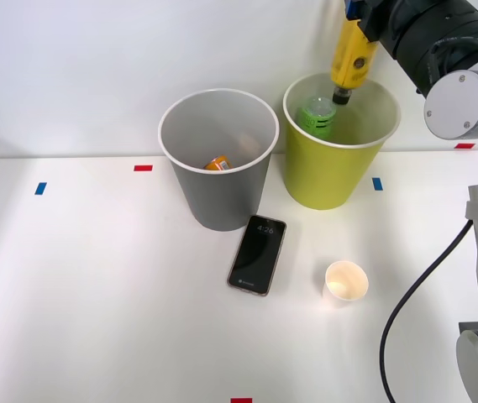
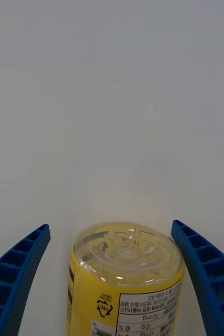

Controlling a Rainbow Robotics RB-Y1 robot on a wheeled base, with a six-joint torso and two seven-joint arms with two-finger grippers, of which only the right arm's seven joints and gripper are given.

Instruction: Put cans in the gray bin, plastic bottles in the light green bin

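The right gripper [image 1: 354,10] [image 2: 110,224] sits high over the far side of the table [image 1: 96,294]. Its jaws are spread wide, not clamped. In the wrist view the two blue ribbed fingers [image 2: 17,273] stand at the corners, with the yellow-label bottle [image 2: 125,278] between them. There is a clear strip of white wall [image 2: 112,105] between one finger and the bottle's side. The other finger's edge just meets the bottle's outline (whether it actually touches cannot be told).

The bottle's clear, dimpled base is about level with the fingertips and its label runs back toward the wrist. In the front view the same bottle [image 1: 352,54] hangs just under the jaws, slightly tilted, black cap downward. The cap is at the mouth of the light green bin [image 1: 331,172], which stands directly beneath the jaws.

Inside that bin, beside and below the cap, lies the green bottle [image 1: 316,116], clear base up.

To the left of the jaws, and lower, the gray bin [image 1: 222,197] stands just beside the light green one. A small orange can [image 1: 218,164] is partly visible inside it.

Nearer the robot than the jaws, a black smartphone [image 1: 257,254] lies flat in front of the gray bin, screen lit. A small white paper cup [image 1: 344,282] stands in front of the light green bin, well apart from the phone.
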